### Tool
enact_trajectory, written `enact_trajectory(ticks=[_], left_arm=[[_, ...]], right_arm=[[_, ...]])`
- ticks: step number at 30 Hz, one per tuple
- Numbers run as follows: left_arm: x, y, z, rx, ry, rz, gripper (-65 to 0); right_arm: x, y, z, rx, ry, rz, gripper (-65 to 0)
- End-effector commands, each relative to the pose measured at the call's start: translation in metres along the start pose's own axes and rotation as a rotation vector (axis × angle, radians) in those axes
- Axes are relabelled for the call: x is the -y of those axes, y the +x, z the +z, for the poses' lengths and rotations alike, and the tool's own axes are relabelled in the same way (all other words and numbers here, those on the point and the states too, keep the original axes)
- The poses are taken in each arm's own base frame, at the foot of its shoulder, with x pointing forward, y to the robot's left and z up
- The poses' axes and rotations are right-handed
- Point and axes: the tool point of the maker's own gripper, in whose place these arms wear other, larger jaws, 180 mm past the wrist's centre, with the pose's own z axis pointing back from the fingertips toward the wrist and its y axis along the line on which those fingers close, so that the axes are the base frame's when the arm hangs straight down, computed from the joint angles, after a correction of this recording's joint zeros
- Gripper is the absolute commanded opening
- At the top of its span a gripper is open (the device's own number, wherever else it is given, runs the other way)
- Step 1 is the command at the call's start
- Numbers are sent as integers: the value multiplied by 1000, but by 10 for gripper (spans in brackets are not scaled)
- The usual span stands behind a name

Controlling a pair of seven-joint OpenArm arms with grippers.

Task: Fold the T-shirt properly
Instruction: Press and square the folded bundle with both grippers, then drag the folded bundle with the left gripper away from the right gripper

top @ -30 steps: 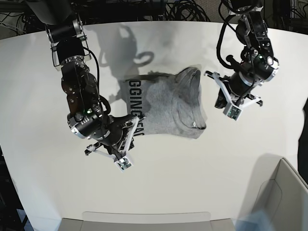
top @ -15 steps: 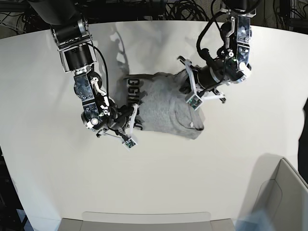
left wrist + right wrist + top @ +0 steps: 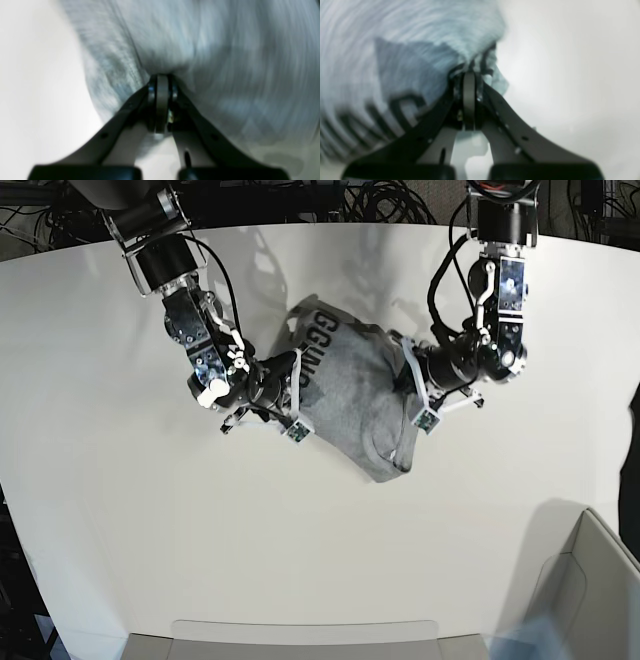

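T-shirt mid-fold, pushed from both sides, mid-table.
Already a compact bundle, lettering showing at one edge; left gripper and right gripper each shut and empty against the cloth. Final fold and flattening on table apparently left.

Both arms swung in from a second ago, left gripper and right gripper now pushing, shut and empty, against opposite edges of the T-shirt. Shirt turned askew on the worktop, lettering now pointing up-left, fabric bunched between them.
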Motion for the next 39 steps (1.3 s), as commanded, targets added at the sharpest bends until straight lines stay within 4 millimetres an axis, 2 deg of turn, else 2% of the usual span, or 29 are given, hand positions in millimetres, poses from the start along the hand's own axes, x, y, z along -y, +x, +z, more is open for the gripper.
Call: enact_trajectory(ticks=[1, 3, 5, 7, 9, 12, 14, 16, 18, 20, 22, 23, 24, 26, 28, 31, 36, 39], left_arm=[[-9, 23, 3, 59, 7, -8, -650], [-17, 38, 1, 75, 14, -11, -650], [-25, 57, 2, 97, 23, -20, -650], [-27, 76, 1, 127, 21, -22, -650], [-29, 90, 4, 155, 27, -26, -650], [-32, 106, 12, 193, 40, -43, -650], [-30, 115, 20, 224, 49, -61, -650], [-17, 138, 37, 315, 57, -101, -650], [-3, 138, 51, 390, 81, -74, -650], [10, 142, 68, 469, 105, -34, -650], [32, 136, 72, 509, 97, 24, -650], [42, 131, 72, 521, 92, 56, -650], [51, 124, 67, 523, 82, 89, -650], [68, 112, 55, 528, 61, 147, -650], [77, 102, 41, 533, 58, 195, -650], [73, 86, 19, 512, 98, 261, -650], [57, 44, -14, 415, 151, 324, -650], [53, 26, -25, 393, 169, 339, -650]], right_arm=[[-7, 8, 6, 19, 14, 19, -650], [-17, 6, 10, 23, 26, 24, -650], [-35, 12, 11, 45, 55, 25, -650], [-48, 15, 11, 55, 77, 33, -650], [-53, 21, 15, 82, 82, 39, -650], [-50, 46, 37, 198, 53, 43, -650], [-38, 65, 61, 314, 6, 25, -650], [-7, 77, 92, 403, -85, -25, -650], [24, 76, 113, 434, -168, -79, -650], [49, 68, 127, 440, -237, -122, -650], [71, 55, 135, 431, -292, -170, -650], [85, 42, 138, 411, -326, -194, -650], [94, 33, 141, 395, -348, -203, -650], [103, 9, 140, 349, -371, -228, -650], [108, -6, 141, 317, -388, -235, -650], [107, -26, 140, 274, -391, -243, -650], [98, -39, 133, 242, -372, -253, -650], [95, -42, 132, 234, -367, -255, -650]])
